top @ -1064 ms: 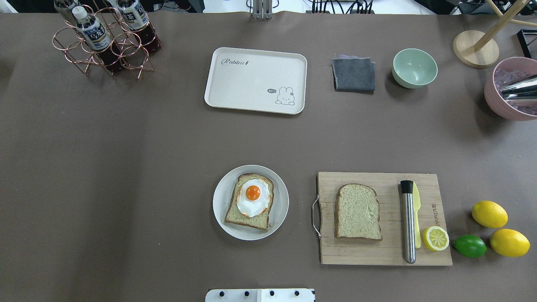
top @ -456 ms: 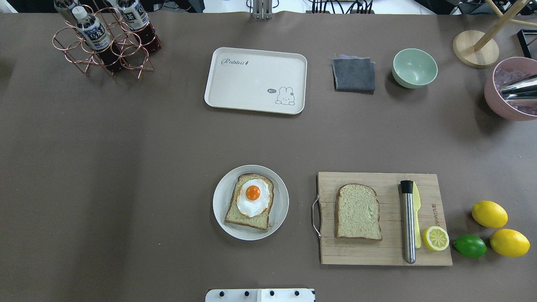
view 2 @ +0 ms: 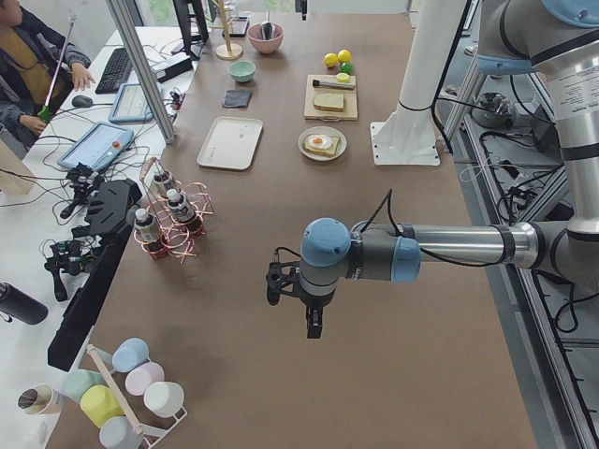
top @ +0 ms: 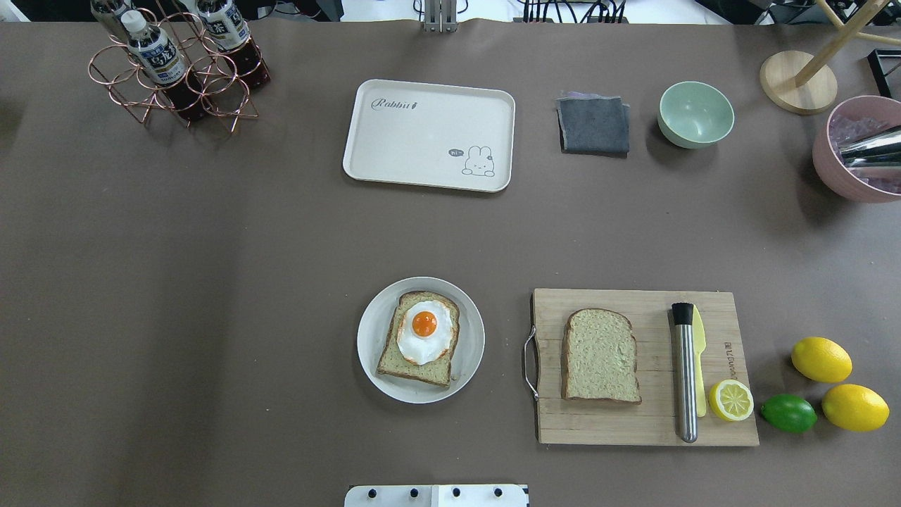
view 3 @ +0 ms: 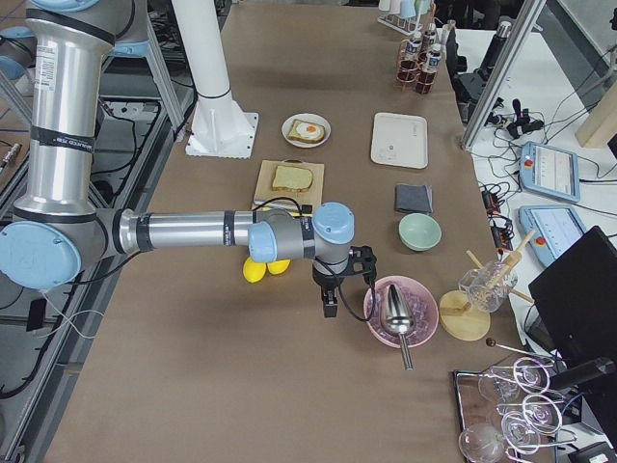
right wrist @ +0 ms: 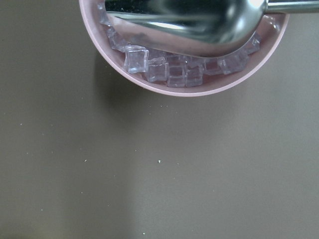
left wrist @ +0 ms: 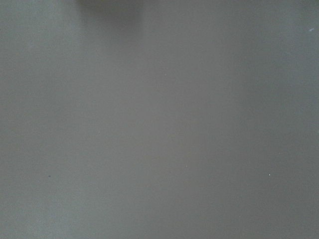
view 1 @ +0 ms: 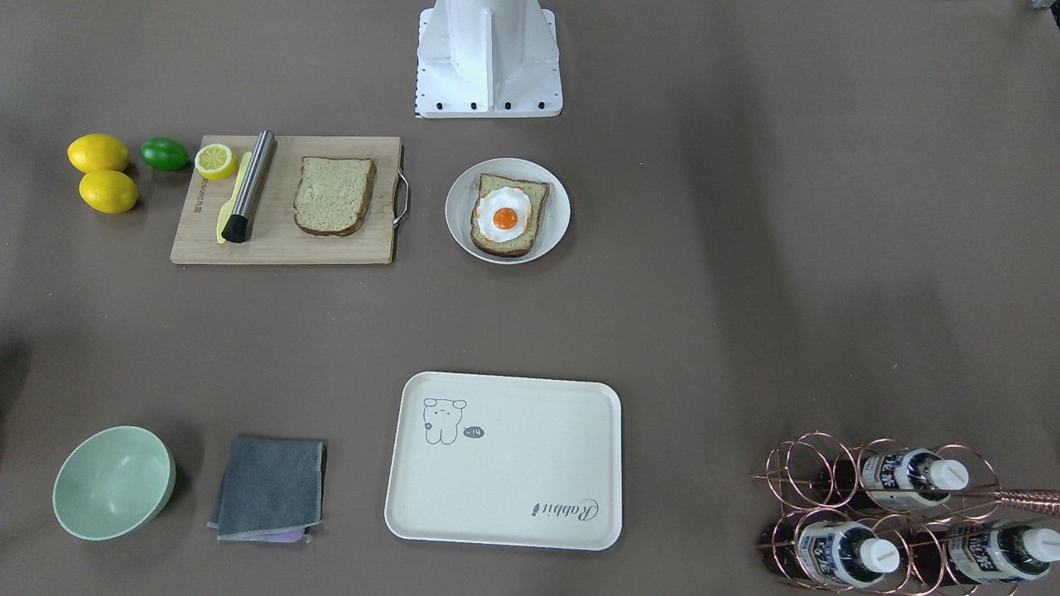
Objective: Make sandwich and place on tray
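Note:
One speckled bread slice point(top: 394, 362) lies on a round grey-white plate point(top: 369, 338) with a fried egg point(top: 424, 331) on top. The second slice point(top: 600, 355) lies alone on the wooden cutting board point(top: 633, 426). The cream tray point(top: 422, 141) is far from both, at the table's far side, with nothing on it. My left gripper point(view 2: 312, 323) hangs over bare table far off to the left. My right gripper point(view 3: 330, 304) hangs beside a pink bowl of ice point(view 3: 400, 309). I cannot tell whether either is open or shut.
On the board lie a steel rod point(top: 684, 373), a yellow knife point(top: 699, 338) and a half lemon point(top: 731, 400). Two lemons point(top: 821, 359) and a lime point(top: 788, 412) sit to its right. A bottle rack point(top: 176, 67), grey cloth point(top: 593, 125) and green bowl point(top: 695, 113) stand at the back.

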Controlling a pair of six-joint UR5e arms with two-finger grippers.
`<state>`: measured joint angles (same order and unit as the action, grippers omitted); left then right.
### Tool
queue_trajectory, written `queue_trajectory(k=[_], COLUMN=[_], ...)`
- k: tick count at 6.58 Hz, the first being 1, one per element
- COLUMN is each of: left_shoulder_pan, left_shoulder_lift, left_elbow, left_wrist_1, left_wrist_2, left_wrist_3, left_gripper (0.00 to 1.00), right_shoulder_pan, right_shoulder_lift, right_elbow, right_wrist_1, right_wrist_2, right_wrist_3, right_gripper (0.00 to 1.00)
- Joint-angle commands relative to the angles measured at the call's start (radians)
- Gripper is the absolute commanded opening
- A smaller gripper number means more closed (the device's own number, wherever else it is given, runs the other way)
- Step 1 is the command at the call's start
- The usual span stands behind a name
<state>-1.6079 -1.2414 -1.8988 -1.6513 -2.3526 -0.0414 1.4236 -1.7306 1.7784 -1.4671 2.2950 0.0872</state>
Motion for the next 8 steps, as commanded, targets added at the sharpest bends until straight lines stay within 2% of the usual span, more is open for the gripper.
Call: queue_trajectory(k=[1,4,8], left_shoulder_pan=[0.002,0.009,0.034], left_shoulder_lift=[0.0,0.0,-0.004], left_elbow=[0.001,0.004,0.007], left_wrist_1=[-0.018,-0.027,-0.044], left_wrist_2=[-0.001,-0.001,0.001], left_wrist_3=[0.001,0.001,0.001], left_gripper=[0.98,0.98,0.98], right_shoulder_pan=[0.0,-0.002,-0.002], right_shoulder_lift=[-0.003,-0.026,-0.053], right_elbow=[-0.004,-0.013,-0.004], right_wrist_1=[0.02,0.082,0.085], right_wrist_2=[0.011,0.01,0.026], right_wrist_3=[0.0,-0.001,0.0], right_gripper=[1.0,1.0,1.0])
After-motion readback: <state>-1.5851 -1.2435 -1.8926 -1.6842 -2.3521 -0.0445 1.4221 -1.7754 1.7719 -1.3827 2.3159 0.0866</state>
